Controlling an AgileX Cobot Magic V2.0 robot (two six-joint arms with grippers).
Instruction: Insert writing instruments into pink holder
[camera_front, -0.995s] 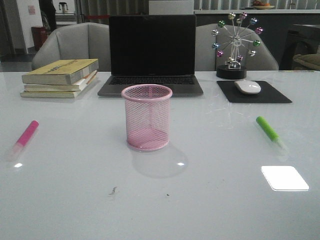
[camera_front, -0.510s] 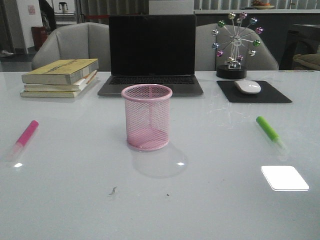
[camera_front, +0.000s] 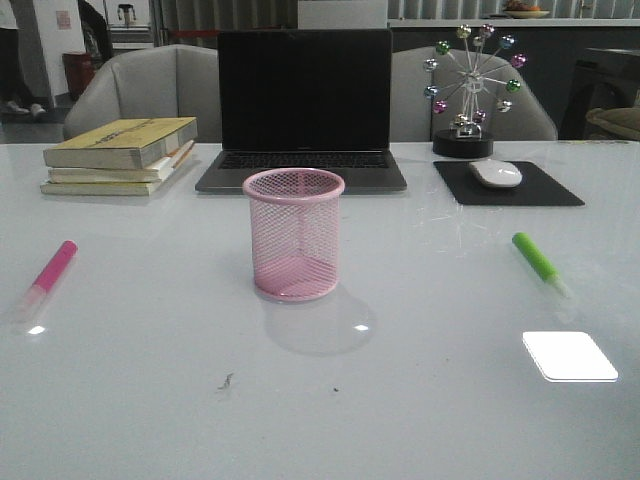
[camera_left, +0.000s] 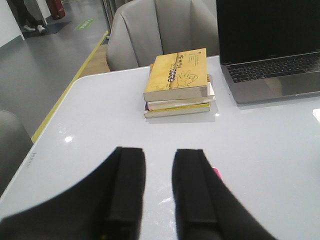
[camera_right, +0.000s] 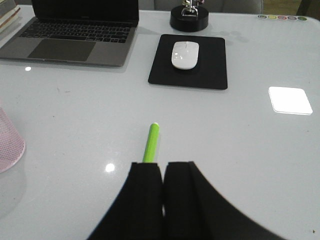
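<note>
While both markers lie well apart, pink holder (camera_front: 294, 235) stands between.

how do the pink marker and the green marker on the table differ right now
The pink marker lies left of the pink holder; the green marker lies to its right. The pink marker's colored end points away toward the right, the green marker's away toward the left. Both lie flat on the table, outside the holder, pale cap ends nearer the camera.
</note>
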